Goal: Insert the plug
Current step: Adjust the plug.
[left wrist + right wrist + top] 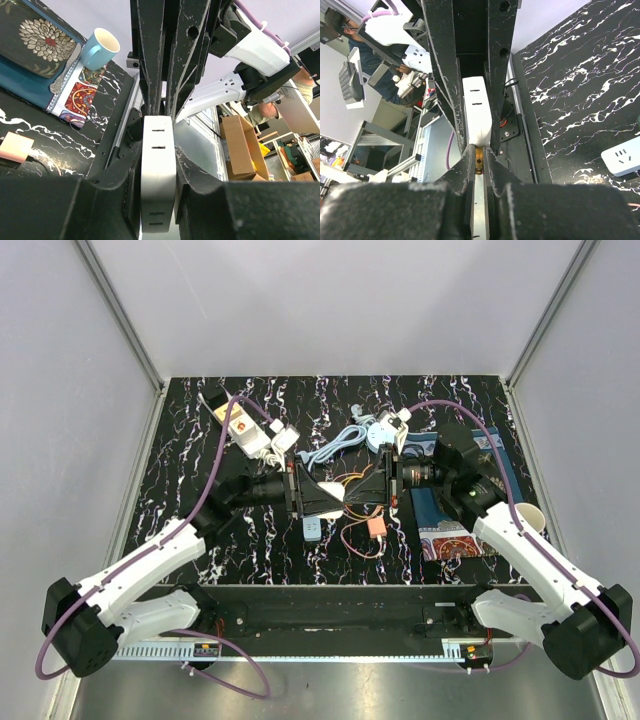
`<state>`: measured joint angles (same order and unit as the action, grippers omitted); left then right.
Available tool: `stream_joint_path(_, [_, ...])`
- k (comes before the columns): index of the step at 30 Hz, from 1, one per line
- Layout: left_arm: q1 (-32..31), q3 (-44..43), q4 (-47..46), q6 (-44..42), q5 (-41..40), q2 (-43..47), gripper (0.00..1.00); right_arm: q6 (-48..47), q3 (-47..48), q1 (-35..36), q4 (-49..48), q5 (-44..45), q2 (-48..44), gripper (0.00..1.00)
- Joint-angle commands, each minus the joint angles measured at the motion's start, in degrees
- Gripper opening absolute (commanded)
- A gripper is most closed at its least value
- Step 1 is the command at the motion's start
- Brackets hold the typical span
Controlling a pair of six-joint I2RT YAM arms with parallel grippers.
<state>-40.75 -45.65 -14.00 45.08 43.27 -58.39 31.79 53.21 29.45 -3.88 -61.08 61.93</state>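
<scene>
Nearest you, both white arms reach inward from the front edge of the black, white-veined bench [250, 540]. They meet above its middle, with the claws pointing at each other.

Your left claw [158, 165] is clamped on the flat sides of a white socket block [158, 195]. The block stands on edge between the fingers, and pairs of narrow slots face the wrist camera.

Your right claw [479, 152] is closed almost fully on a thin piece with a brass-coloured part showing, which looks to be the plug [479, 166]. It sits right against the end of the block and in line with it. These views do not show whether it is seated.

Under the claws, a small pale blue piece [313, 530] lies on the bench. Near it is a salmon-pink connector [375, 527] with thin orange wires.

To the right lies a patterned cloth [450, 543], with a pale blue mug [528, 518] standing at its edge. On the cloth is a dark box with a flower design [30, 35].

Farther back on the left lies a white power strip [243, 428], with a white adapter [285, 438] just beside it. Toward the middle of the far side is a loose pale blue cable [340, 445]. Next to the cable is a round blue-and-white adapter [383, 430].
</scene>
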Motion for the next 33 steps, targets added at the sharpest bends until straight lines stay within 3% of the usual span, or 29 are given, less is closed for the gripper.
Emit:
stream_joint_path(1, [-0.47,-0.50,-10.70,2.29,0.77,-0.06,0.30,-1.73,-0.21,0.43,-1.13,1.23,0.29,0.00])
stream_joint_path(4, [-0.47,-0.41,-10.79,2.47,0.77,-0.06,0.27,-1.82,-0.13,0.43,-1.13,1.49,0.30,0.00])
stream_joint_path(6, [-0.38,-0.23,-10.70,2.38,0.51,0.12,0.12,-1.91,-0.12,0.43,-1.13,1.67,0.38,0.00])
stream_joint_path(9, [-0.47,-0.06,-10.09,2.03,-0.11,0.65,0.00,-2.00,-0.21,0.43,-0.96,1.84,0.30,0.00])
stream_joint_path(12, [-0.38,0.12,-9.21,1.59,-0.46,1.17,0.00,-2.17,-0.39,0.34,-0.78,2.01,0.38,0.00])
stream_joint_path(15, [-0.38,0.12,-6.67,0.36,-1.60,1.96,0.00,-2.70,-0.56,0.34,-0.17,3.16,-0.32,0.17])
stream_joint_path(16, [-0.29,0.12,-5.44,-0.16,-2.04,2.23,0.00,-3.05,-0.30,0.43,0.79,4.12,-0.58,0.33])
stream_joint_path(20, [0.06,0.30,2.12,-4.46,-6.86,4.24,0.00,-5.07,0.58,0.08,5.44,7.55,-2.34,0.62])
stream_joint_path(23, [0.50,-0.14,12.03,-7.36,-10.81,4.78,0.00,-7.61,1.72,-0.01,10.72,12.37,-4.01,0.73])
stream_joint_path(33, [0.06,-3.30,33.23,-8.61,-25.41,-0.49,0.00,-16.31,4.62,-0.10,32.87,36.90,-10.34,0.94])
